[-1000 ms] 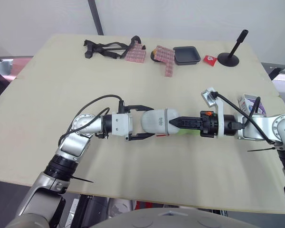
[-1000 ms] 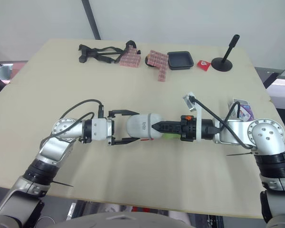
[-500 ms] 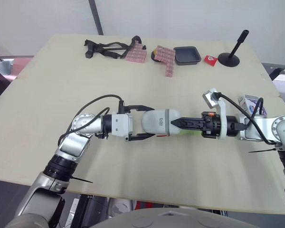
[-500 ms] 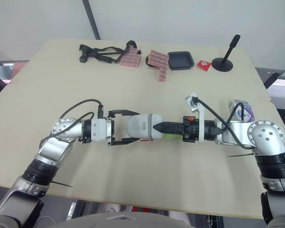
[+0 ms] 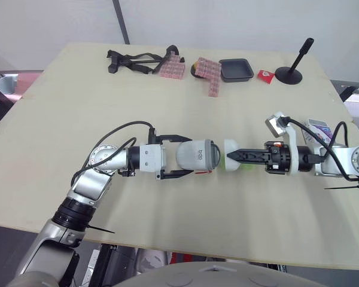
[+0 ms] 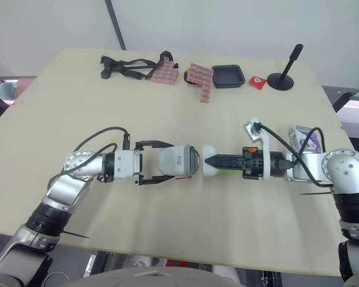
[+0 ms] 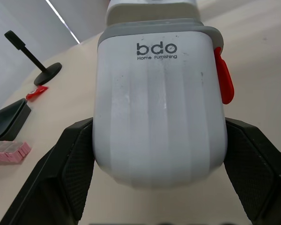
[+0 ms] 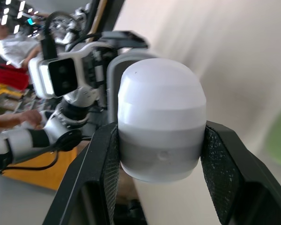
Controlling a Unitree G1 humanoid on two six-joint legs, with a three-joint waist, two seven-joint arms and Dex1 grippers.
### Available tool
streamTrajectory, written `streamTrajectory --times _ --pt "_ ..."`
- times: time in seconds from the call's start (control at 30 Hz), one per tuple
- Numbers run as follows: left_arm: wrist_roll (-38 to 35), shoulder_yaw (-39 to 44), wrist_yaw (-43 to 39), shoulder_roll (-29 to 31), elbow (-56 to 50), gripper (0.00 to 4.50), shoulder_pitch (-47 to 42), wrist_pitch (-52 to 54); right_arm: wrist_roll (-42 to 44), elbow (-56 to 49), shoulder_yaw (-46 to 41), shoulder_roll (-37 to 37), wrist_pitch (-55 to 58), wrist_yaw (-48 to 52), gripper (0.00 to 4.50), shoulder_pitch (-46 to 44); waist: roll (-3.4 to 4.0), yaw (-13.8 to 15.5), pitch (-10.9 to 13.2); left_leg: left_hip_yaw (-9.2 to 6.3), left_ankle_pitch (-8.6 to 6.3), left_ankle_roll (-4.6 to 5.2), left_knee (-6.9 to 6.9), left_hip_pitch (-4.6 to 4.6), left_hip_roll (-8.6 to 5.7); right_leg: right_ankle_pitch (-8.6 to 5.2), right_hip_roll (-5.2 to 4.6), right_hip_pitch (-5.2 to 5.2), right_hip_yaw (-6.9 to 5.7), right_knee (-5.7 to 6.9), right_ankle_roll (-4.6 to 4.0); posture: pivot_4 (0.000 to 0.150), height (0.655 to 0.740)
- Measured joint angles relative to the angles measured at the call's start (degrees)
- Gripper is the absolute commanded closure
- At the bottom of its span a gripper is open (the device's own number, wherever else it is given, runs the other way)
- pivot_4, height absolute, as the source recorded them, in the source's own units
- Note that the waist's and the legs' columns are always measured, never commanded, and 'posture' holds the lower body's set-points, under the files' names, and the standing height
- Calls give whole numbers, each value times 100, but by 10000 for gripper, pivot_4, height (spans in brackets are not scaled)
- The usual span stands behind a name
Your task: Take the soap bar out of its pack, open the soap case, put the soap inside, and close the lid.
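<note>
pale wooden table (image 5: 78, 101) fills the scene, with a grey wall behind it. at its middle the left gripper (image 5: 182, 156) is clamped on the soap case (image 5: 194, 156), one black finger against each side of the white body with its grey band, the printed logo facing up. a small red tab (image 7: 225, 77) sticks out at one side of the case. facing it, the right gripper (image 5: 230, 157) is closed on the lid (image 5: 229, 164), a white rounded cap pinched between its two fingers (image 8: 100, 168). the lid is off the case: a narrow gap of bare table separates the two, and they line up end to end across the table. the soap (image 5: 247, 168), a green bar, lies on the table just beside the lid, partly under the right gripper. the soap pack (image 6: 303, 136), a white and purple box, sits near the table's right edge, behind the right arm. both arms work around the middle of the table. wide bare surface lies to the left of the left arm and between the grippers and the far edge. along that far edge stand a black strapped tool (image 5: 134, 60), two pink checked packs (image 5: 170, 69), a black tray (image 5: 235, 69), a small red packet (image 5: 264, 74) and a black stand (image 5: 293, 66), all well apart from the grippers.
</note>
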Motion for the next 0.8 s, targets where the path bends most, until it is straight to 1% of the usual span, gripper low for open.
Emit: streamTrajectory --times 0.03,0.13,0.2,0.3,0.4,0.53,0.57,0.7,0.8 --pt "0 0 0 0 -1 10443 1 2 -109 28 -24 -81 11 85 24931 14 0 0 0 0 0 0 0 0 0 0 0 0 0 0 0 1500 7400" --pt "-1 0 -6 42 -12 10443 32 6 -1081 135 -49 -865 -81 743 24931 31 2 10 1 -2 -1 1 6 -6 0 0 1 1 -1 -2 0 1500 7400" --pt "0 1 -9 73 -11 10443 51 9 -1645 118 -11 -1242 -257 1173 24931 -1 1 5 1 -2 -1 1 9 -9 4 0 4 0 -1 -2 0 1500 7400" --pt "-1 1 -16 80 -11 10443 51 7 -2596 -56 311 -1858 -609 1884 24931 -98 1 -2 1 -2 -2 2 15 -9 9 0 7 1 -1 0 0 1500 7400" --pt "2 2 -13 82 11 10443 50 3 -3682 -411 850 -2341 -1289 2533 24931 -100 2 -4 1 -2 -4 5 20 -10 11 0 6 0 -3 3 0 1500 7400" --pt "5 3 -2 82 58 10443 50 1 -5024 -621 1528 -2419 -2126 2978 24931 -216 1 -26 1 -1 -5 8 30 -14 11 0 5 -3 -1 13 0 1500 7400" --pt "5 2 -2 82 59 10443 49 1 -5474 -682 1737 -2420 -2421 3072 24931 -255 1 -32 1 -1 -5 8 31 -14 12 0 5 -5 -1 15 0 1500 7400" --pt "5 4 0 82 81 10443 50 0 -6539 -705 2278 -2394 -3058 3347 24931 -481 1 -44 1 -1 -5 8 34 -19 12 0 4 -8 0 19 0 1500 7400" --pt "13 4 17 79 128 10443 30 -2 -7279 -594 2580 -2161 -3553 3554 24931 -743 1 -94 1 -1 -5 9 38 -22 14 0 -3 -11 -2 26 -1 1500 7400"
